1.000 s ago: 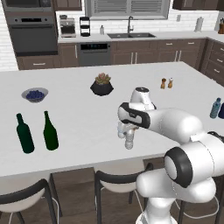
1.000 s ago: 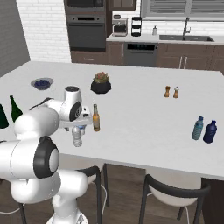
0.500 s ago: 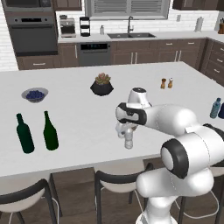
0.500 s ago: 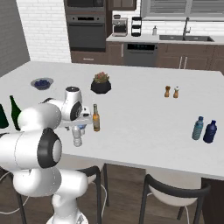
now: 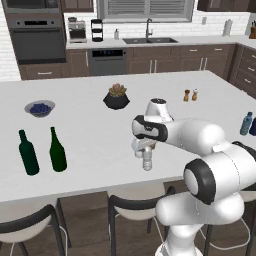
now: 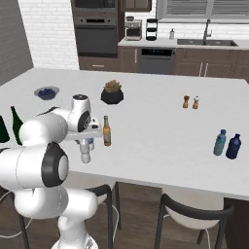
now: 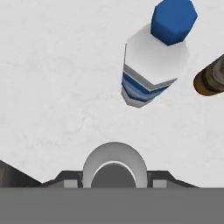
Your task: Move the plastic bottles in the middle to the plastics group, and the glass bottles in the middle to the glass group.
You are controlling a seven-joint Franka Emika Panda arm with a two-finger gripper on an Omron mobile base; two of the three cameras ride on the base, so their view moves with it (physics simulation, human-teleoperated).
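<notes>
My gripper (image 5: 145,151) hangs over the island's front middle, jaws down around the top of the plain greyish plastic bottle (image 5: 147,162), whose round cap (image 7: 114,168) sits between the fingertips (image 7: 72,183), touching both. The blue-labelled plastic bottle (image 7: 151,65) stands just beyond it, and the amber glass bottle (image 6: 106,131) next to that. The glass group, two tall green bottles (image 5: 28,153) (image 5: 57,150), stands at the left. Two blue bottles (image 6: 220,142) (image 6: 234,146), the plastics group, stand at the right.
A potted plant (image 5: 116,97) and a bowl of berries (image 5: 39,108) sit toward the island's far side, with salt and pepper shakers (image 5: 190,94) to the right. Dark stools (image 5: 135,210) line the near edge.
The jaws, wide apart earlier, have come in onto the plain bottle's top. The hand has kept its place over the bottle; the bottles have not moved.
</notes>
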